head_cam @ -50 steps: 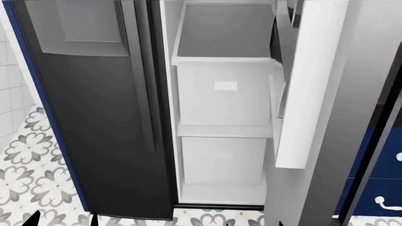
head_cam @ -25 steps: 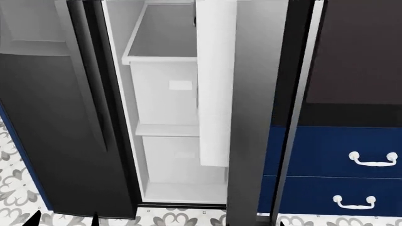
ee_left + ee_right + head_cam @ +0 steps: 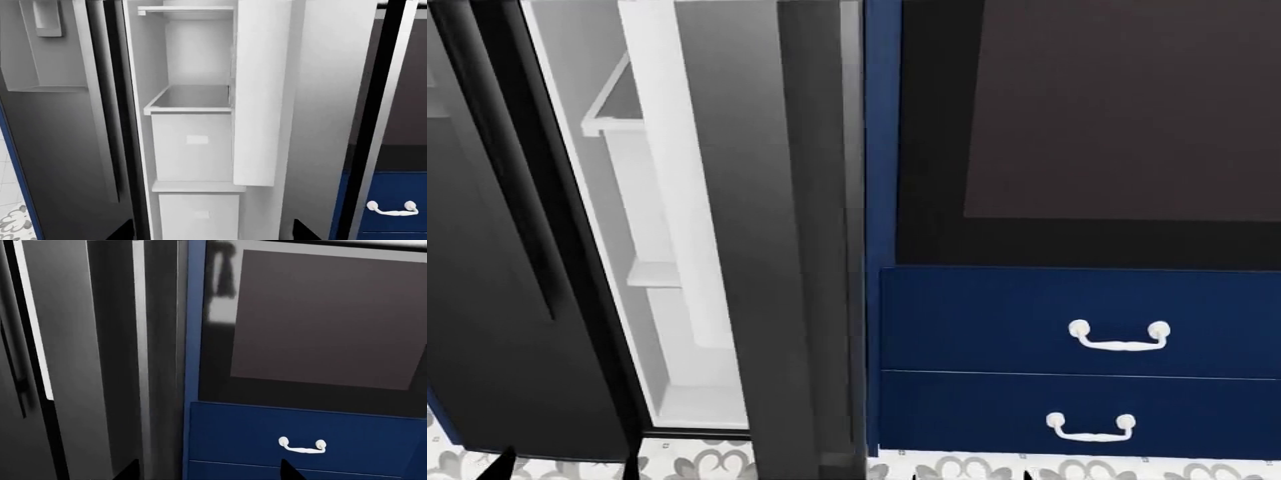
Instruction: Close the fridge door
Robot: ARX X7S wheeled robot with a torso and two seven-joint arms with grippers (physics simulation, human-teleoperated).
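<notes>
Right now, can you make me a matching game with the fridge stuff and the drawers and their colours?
Things:
1. fridge door
2. inside shelves
3. drawers
4. floor tiles

Looks:
A. dark blue with white handles
B. open, seen edge-on, grey
C. white with grey flower pattern
D. plain white

Pairs: 1-B, 2-D, 3-A, 4-C

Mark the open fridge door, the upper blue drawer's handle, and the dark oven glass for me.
fridge door point(image 3: 787, 260): head view, on its silver-grey edge.
upper drawer handle point(image 3: 1118, 337): head view, middle of the white handle.
oven glass point(image 3: 1121, 110): head view, centre of the dark pane.
</notes>
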